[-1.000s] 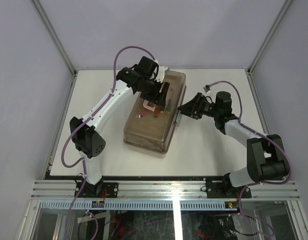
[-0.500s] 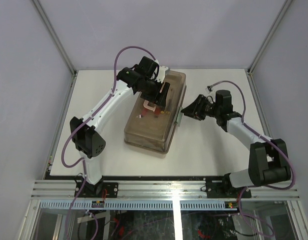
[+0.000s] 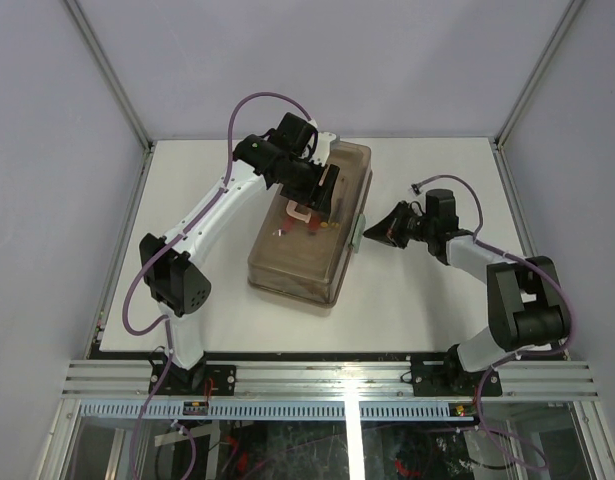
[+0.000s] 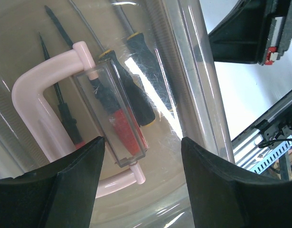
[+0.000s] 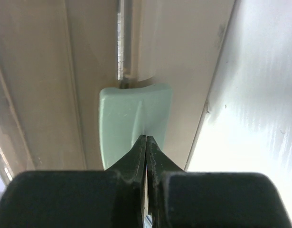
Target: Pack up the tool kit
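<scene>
The tool kit's translucent tan toolbox (image 3: 299,250) lies closed in the middle of the table. My left gripper (image 3: 324,196) hovers open just above its lid; in the left wrist view its jaws (image 4: 142,140) stand wide over the pink handle (image 4: 36,90), apart from it. Red and yellow-handled screwdrivers (image 4: 136,97) show through the lid. My right gripper (image 3: 365,237) is shut with nothing between its fingers. Its tips (image 5: 146,138) rest against the pale green latch (image 5: 129,111) on the box's right side (image 5: 41,71).
The white table (image 3: 427,290) lies to the right of and in front of the box. Aluminium frame posts (image 3: 115,85) stand at the back corners. My right gripper's black body (image 4: 250,33) shows close beside the box wall.
My right gripper's jaws have closed and its arm has shifted slightly toward the near side, tips staying at the latch. The left arm and the toolbox have not moved.
</scene>
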`<move>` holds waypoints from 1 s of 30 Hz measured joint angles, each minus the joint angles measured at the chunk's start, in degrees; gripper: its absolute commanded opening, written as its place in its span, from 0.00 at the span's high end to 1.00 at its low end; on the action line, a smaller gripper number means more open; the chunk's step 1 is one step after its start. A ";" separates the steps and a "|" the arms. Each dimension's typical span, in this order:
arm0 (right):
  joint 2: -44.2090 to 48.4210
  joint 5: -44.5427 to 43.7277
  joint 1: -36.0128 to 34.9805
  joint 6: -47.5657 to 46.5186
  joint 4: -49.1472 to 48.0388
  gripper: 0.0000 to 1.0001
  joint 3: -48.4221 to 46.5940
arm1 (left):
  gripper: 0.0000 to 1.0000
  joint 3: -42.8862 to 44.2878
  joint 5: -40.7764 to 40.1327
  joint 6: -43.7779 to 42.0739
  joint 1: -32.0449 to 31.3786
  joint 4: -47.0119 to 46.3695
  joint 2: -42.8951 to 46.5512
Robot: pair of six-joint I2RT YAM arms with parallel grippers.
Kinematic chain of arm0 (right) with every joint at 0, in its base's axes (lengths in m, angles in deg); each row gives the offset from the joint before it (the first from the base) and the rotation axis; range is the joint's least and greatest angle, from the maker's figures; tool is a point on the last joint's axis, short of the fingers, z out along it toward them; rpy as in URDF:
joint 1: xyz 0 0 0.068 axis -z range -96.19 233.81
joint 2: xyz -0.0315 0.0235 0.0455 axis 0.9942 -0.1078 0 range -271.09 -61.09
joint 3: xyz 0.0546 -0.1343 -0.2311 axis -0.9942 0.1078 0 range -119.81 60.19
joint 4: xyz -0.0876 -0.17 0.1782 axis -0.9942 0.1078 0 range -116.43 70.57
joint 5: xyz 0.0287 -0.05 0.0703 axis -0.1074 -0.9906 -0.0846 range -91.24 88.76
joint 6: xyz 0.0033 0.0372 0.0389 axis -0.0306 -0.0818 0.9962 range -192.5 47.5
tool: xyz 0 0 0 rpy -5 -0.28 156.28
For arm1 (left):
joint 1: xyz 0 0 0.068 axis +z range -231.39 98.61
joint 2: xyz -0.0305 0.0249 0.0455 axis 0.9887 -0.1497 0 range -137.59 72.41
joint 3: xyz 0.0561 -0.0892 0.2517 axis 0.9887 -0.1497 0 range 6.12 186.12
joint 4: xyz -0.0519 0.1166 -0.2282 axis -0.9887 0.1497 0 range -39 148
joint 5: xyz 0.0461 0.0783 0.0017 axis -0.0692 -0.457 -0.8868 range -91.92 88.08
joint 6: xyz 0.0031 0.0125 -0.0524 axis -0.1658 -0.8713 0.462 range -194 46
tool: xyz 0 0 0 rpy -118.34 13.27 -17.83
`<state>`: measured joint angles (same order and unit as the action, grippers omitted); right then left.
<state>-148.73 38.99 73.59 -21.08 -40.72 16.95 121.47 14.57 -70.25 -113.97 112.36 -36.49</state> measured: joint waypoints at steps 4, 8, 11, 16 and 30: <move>-2.93 0.22 0.20 2.27 -3.82 0.98 1.05 | 0.37 -0.02 0.00 -0.02 0.00 0.00 0.00; -6.12 1.36 -0.22 4.83 -7.63 0.98 1.16 | 0.37 0.00 0.02 -0.04 -0.02 0.00 0.00; -8.11 1.42 -0.61 6.99 -9.99 0.98 1.20 | 0.37 0.00 -0.02 -0.42 0.00 0.04 0.00; -10.03 1.25 -0.96 8.87 -12.15 0.98 1.27 | 0.36 -0.02 -0.02 -0.76 0.00 0.07 0.00; -0.66 -9.66 -0.13 -7.17 14.16 0.01 -6.29 | 0.00 7.02 -0.07 -2.21 3.17 -0.72 0.50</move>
<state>-149.38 29.33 73.46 -28.25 -26.55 10.66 128.48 14.51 -72.46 -110.80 111.64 -35.99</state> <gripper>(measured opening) 0.989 0.995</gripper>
